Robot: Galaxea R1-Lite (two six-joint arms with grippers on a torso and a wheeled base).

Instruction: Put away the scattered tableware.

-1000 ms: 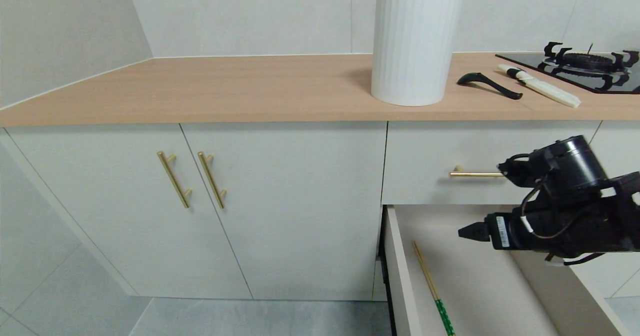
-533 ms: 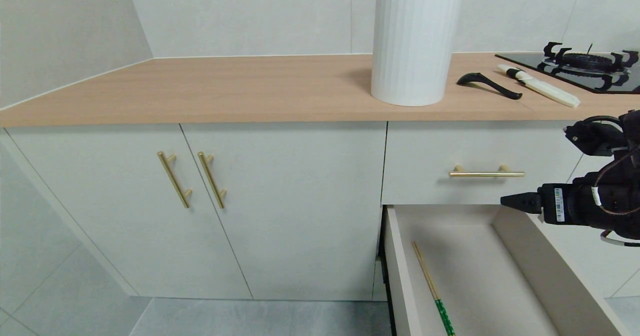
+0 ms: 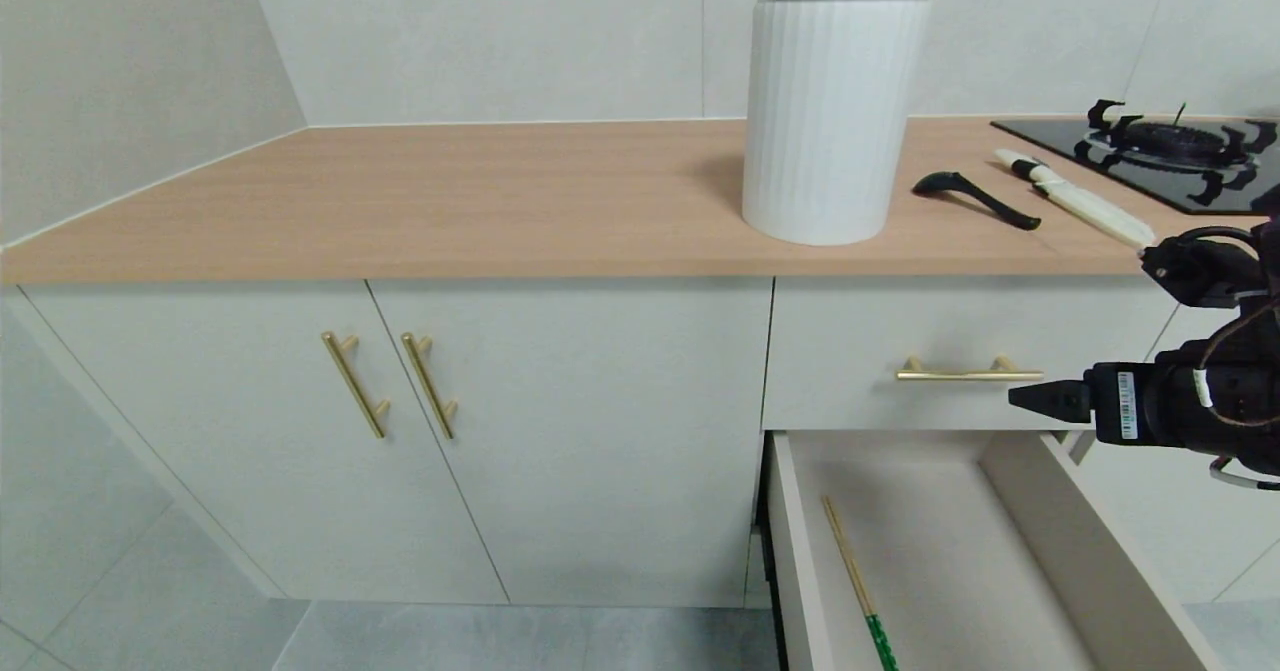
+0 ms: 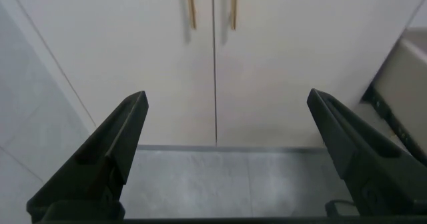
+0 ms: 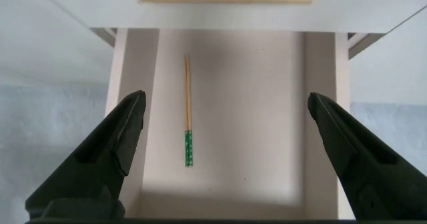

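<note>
A pair of wooden chopsticks with green ends lies in the open lower drawer; they also show as chopsticks in the drawer in the right wrist view. On the countertop lie a black-handled utensil and a white-sheathed knife. My right gripper hovers at the drawer's right side, above its rim; it is open and holds nothing. My left gripper is open and holds nothing, low in front of the cabinet doors.
A tall white ribbed container stands on the wooden countertop. A gas hob is at the far right. The closed upper drawer carries a brass handle. Two brass handles mark the double doors on the left.
My right arm has swung right and up, from over the drawer's middle to its right edge. The head camera has tilted, shifting the whole scene down a little.
</note>
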